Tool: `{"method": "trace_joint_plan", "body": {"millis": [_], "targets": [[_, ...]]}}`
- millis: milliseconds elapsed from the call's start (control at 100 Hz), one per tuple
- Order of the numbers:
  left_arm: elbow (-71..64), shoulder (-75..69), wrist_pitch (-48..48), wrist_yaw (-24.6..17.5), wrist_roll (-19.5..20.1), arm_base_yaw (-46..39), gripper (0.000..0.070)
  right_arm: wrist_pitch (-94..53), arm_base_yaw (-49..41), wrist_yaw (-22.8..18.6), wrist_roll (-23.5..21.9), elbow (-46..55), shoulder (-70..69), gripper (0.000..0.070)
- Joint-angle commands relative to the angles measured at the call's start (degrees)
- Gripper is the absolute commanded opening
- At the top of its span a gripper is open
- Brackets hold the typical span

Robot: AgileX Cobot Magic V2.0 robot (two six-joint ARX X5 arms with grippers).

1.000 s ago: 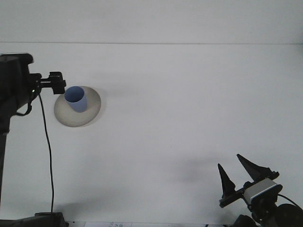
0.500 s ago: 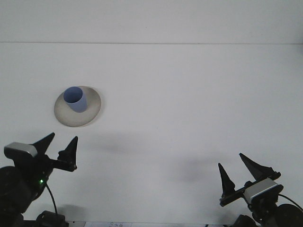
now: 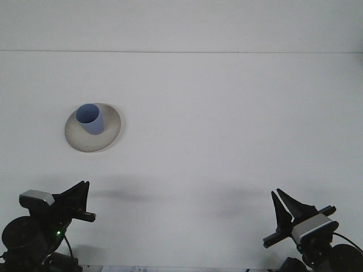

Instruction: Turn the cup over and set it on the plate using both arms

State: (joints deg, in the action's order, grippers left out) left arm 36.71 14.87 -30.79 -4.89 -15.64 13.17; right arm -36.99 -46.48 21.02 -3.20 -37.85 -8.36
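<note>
A blue cup stands mouth up on the left part of a round beige plate, at the table's left. Neither gripper touches it. My left gripper sits low at the front left edge, well in front of the plate, turned so it shows as a single dark wedge. At the front right edge my right gripper stands nearly closed, pointing up with nothing in it, far from the cup.
The white table runs back to a wall edge at the top. Both arm bases and a cable show along the bottom edge.
My left arm has pulled away from beside the cup, down to the front left edge. The right gripper's fingers stand closer together than before. Cup and plate have not moved.
</note>
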Motion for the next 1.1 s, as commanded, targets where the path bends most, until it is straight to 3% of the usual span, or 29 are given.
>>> {"method": "trace_joint_plan", "body": {"millis": [0,730,910,1090], "targets": [[0.4,0.1,0.5,-0.4,-0.3,0.1,0.0012,0.3,-0.5,0.0,0.2,-0.4,0.0,0.0006],[0.4,0.0,0.8,-0.3,-0.1,0.1,0.0014,1.0,-0.5,0.0,0.2,-0.4,0.1,0.0006],[-1.3,-1.4,2.4,4.0,12.3,-1.0,0.0014,1.0,-0.5,0.0,0.2,-0.4,0.1,0.0006],[-15.1,-7.3,17.2,15.5,19.4,-5.9,0.0014,1.0,-0.5,0.0,0.2,-0.4,0.1,0.0006]]}}
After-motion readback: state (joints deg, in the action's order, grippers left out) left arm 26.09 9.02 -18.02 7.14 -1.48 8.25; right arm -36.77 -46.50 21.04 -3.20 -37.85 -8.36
